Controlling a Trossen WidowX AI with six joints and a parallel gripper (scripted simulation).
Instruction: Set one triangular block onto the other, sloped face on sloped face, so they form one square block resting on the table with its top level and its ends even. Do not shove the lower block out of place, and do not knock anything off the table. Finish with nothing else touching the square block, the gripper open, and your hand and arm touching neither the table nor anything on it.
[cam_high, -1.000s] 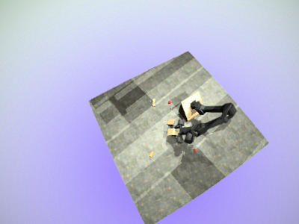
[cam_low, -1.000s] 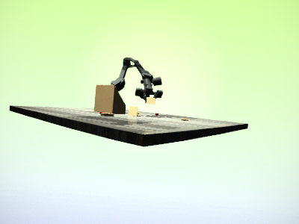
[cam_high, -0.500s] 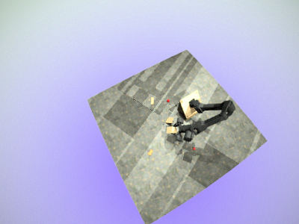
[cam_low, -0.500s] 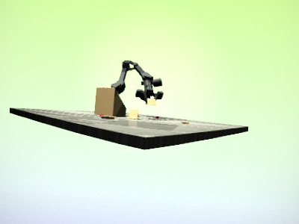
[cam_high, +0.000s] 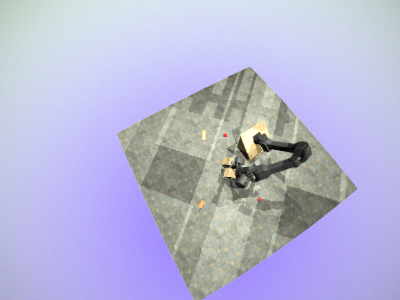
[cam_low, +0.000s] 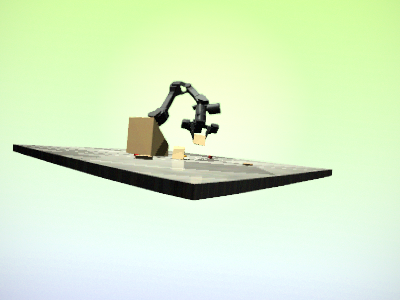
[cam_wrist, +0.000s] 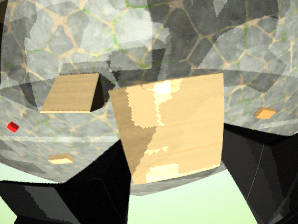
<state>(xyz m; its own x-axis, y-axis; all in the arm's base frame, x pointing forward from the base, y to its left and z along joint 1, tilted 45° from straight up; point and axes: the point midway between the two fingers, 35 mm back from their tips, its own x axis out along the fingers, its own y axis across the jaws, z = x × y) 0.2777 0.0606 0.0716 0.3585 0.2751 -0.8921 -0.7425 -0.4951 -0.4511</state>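
My gripper (cam_high: 236, 175) (cam_low: 200, 134) (cam_wrist: 169, 135) is shut on a tan triangular block (cam_high: 230, 173) (cam_low: 200, 139) (cam_wrist: 172, 129) and holds it in the air above the table (cam_high: 170, 170) (cam_low: 210, 185). The other tan triangular block (cam_high: 227, 161) (cam_low: 178, 152) (cam_wrist: 72, 92) rests on the table, a little to one side of the held one and lower down. The two blocks do not touch. In the wrist view the held block fills the middle between the dark fingers, and the lower block lies to its upper left.
A large tan box (cam_high: 249, 143) (cam_low: 142, 136) stands at the arm's base. Small orange pieces (cam_high: 203, 135) (cam_high: 201, 203) (cam_wrist: 266, 113) and red markers (cam_high: 225, 135) (cam_high: 259, 199) (cam_wrist: 12, 125) lie scattered on the table. The table edge runs close in front in the exterior view.
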